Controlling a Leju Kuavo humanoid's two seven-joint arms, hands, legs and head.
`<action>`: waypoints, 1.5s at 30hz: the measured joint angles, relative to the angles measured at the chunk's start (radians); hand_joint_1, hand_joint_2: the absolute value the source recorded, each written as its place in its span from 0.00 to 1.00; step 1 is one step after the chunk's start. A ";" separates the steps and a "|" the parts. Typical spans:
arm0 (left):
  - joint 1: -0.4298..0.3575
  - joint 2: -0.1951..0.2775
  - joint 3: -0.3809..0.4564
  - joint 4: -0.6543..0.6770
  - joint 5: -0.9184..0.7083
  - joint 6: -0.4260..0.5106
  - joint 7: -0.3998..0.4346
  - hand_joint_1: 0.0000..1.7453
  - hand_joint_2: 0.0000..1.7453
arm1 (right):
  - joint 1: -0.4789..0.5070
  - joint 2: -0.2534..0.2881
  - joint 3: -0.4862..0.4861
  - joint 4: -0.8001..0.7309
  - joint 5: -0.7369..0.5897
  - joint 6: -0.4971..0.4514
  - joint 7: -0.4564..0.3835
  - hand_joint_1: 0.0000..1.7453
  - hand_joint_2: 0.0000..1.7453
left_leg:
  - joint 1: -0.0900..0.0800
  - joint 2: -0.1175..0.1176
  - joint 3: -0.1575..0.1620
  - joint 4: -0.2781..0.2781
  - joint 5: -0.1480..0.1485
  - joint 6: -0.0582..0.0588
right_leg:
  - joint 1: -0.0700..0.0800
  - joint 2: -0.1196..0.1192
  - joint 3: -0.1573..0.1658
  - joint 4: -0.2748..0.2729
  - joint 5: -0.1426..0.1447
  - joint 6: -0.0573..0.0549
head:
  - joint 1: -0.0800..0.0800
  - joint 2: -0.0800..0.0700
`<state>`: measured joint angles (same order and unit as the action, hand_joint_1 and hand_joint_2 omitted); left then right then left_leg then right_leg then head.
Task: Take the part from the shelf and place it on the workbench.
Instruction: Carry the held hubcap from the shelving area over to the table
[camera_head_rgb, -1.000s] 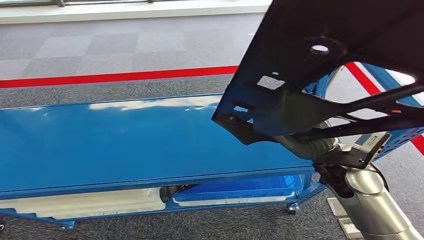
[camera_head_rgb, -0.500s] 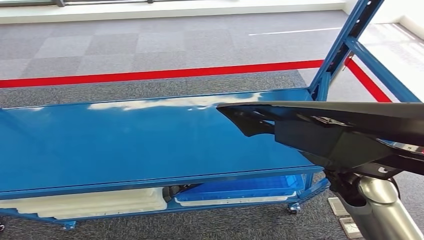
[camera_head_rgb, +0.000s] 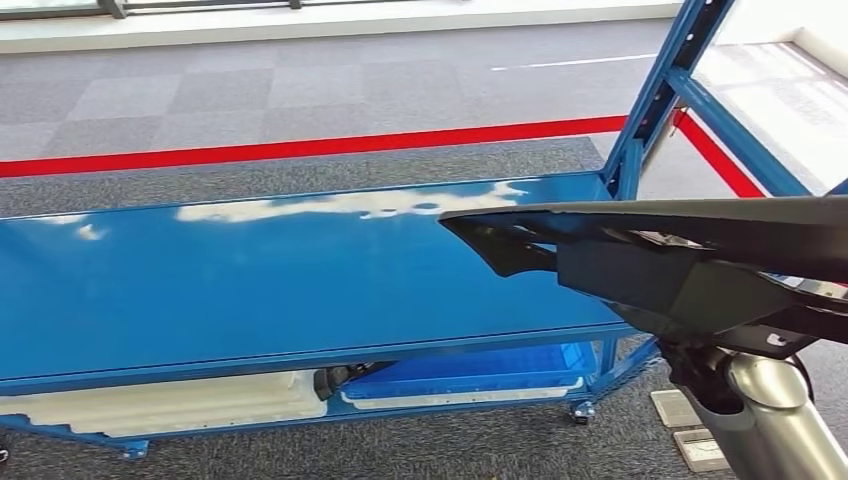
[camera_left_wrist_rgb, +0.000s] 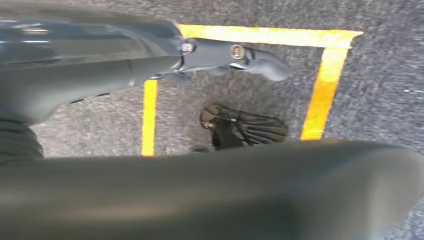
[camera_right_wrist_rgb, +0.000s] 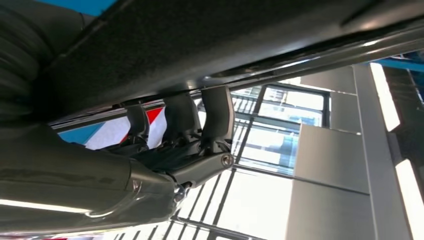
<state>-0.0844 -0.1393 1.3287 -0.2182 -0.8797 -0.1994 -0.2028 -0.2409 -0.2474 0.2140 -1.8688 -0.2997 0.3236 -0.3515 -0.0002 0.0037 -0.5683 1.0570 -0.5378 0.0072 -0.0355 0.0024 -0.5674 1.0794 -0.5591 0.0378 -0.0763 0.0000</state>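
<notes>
A large black part (camera_head_rgb: 690, 260) lies almost flat in the air at the right of the scene, its pointed left end over the right portion of the blue surface (camera_head_rgb: 250, 280). The right hand (camera_right_wrist_rgb: 180, 145) holds it from below: in the right wrist view its dark fingers (camera_right_wrist_rgb: 217, 117) press up against the part's underside edge. In the head view the silver right arm (camera_head_rgb: 770, 420) rises from the near right corner to meet the part.

The surface is a long glossy blue top running from the left edge to a blue upright post (camera_head_rgb: 655, 95) at its far right corner, with pale window reflections along its far edge. Beneath it, on a lower level, sit a white moulded piece (camera_head_rgb: 170, 400) to the left and a blue bin (camera_head_rgb: 480, 375) to the right. The frame stands on small castors (camera_head_rgb: 580, 410).

The floor is grey carpet in square tiles, crossed by a red line (camera_head_rgb: 300, 150) beyond the surface.

The left hand (camera_left_wrist_rgb: 235, 55) hangs over grey carpet marked with yellow tape (camera_left_wrist_rgb: 322, 90), its fingers stretched out and holding nothing.
</notes>
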 joint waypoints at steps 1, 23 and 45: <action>0.000 0.000 0.000 0.000 0.000 0.000 0.000 0.00 1.00 | -0.001 0.000 0.000 0.000 -0.001 0.001 0.000 1.00 1.00 | 0.001 -0.001 -0.004 0.003 -0.002 -0.005 | -0.001 -0.001 -0.004 -0.003 0.000 -0.007 | 0.000 0.000; -0.005 0.002 -0.001 0.000 -0.012 0.000 -0.010 0.00 1.00 | -0.017 -0.015 0.008 0.022 -0.032 0.043 0.022 1.00 1.00 | -0.012 0.008 0.024 -0.072 0.034 0.040 | 0.010 -0.009 -0.121 0.222 -0.088 0.003 | 0.002 0.000; -0.009 0.004 -0.002 0.000 -0.034 0.004 -0.007 0.00 1.00 | -0.045 -0.032 0.009 0.052 -0.027 0.050 0.040 1.00 1.00 | -0.026 -0.003 0.128 -0.065 -0.055 0.031 | 0.016 -0.019 -0.078 -0.032 0.094 -0.030 | 0.001 0.000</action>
<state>-0.0930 -0.1355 1.3265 -0.2182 -0.9132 -0.1957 -0.2097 -0.2860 -0.2796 0.2231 -1.8167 -0.3265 0.3737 -0.3116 -0.0262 0.0005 -0.4405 0.9924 -0.5932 0.0380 -0.0195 -0.0169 -0.6451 1.0476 -0.4653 0.0073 -0.0753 0.0000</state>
